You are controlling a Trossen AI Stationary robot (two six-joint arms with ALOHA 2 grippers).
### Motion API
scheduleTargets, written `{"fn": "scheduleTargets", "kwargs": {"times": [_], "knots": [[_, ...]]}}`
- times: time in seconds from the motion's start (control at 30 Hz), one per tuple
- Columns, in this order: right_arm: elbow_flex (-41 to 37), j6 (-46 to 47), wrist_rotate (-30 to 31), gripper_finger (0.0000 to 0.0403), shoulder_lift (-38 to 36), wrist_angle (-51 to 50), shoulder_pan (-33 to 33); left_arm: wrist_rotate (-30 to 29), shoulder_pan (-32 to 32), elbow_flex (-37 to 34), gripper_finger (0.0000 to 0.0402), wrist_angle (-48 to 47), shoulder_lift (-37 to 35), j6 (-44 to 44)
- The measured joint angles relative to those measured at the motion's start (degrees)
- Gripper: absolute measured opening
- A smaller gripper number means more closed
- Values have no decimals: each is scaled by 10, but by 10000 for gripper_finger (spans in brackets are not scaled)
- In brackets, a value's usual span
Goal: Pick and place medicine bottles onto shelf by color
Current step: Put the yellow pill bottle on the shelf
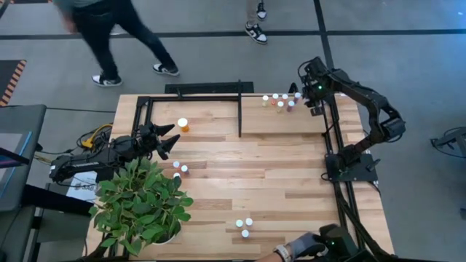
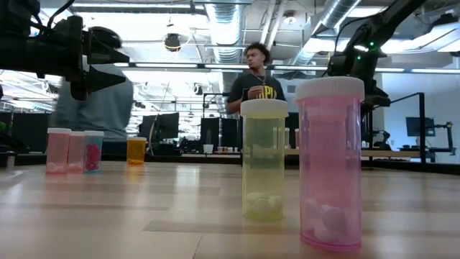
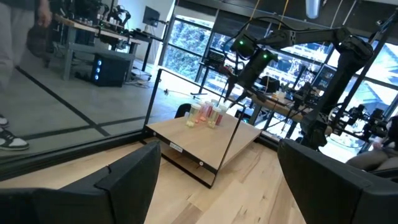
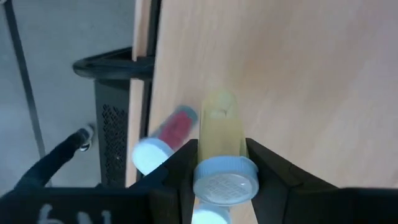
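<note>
Your pale yellow-green vial with the white cap (image 4: 219, 163) sits clamped between the right gripper (image 4: 219, 167)'s two dark fingers, held over the smooth pale wooden shelf board with thin black frame bars (image 1: 291, 120) at the table's far right. Just beside it in the right wrist view stands a red white-capped vial (image 4: 163, 140) near the board's edge. From above, a cluster of small white-capped vials (image 1: 279, 101) stands on that shelf right by the gripper. Out on the striped-plank tabletop (image 1: 247, 182), the larger orange white-capped bottle (image 1: 183, 125) stands near your left gripper (image 1: 169, 142), whose fingers are spread apart and holding nothing, just past the leafy green potted plant (image 1: 140, 204). Three little vials (image 1: 180, 168) stand close to that plant, and three more (image 1: 243, 225) are grouped near the front edge; up close in the low view those include a tall pink vial (image 2: 330, 162) and a yellow-green one (image 2: 264, 160). A person's gloved hand (image 1: 295, 249) shows at the table's near edge.
</note>
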Motion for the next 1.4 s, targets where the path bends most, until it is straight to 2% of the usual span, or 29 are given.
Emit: {"fn": "scheduleTargets", "kwargs": {"times": [0.4, 0.53, 0.83, 1.0, 1.4], "knots": [[0, 85, 3, 145, 0, -44, 48, 0, 0, 0, 312, 0, 0, 0], [0, 116, 33, 146, 0, -46, 67, 0, 0, 0, 312, 0, 0, 0], [-1, 195, 49, 147, 0, -49, 97, 0, 0, 0, 312, 0, 0, 0], [-28, 209, 47, 147, -1, -8, 96, 0, 0, 0, 312, 0, 0, 0], [-29, 200, 55, 147, -1, 5, 69, 0, 0, 0, 312, 0, 0, 0]]}}
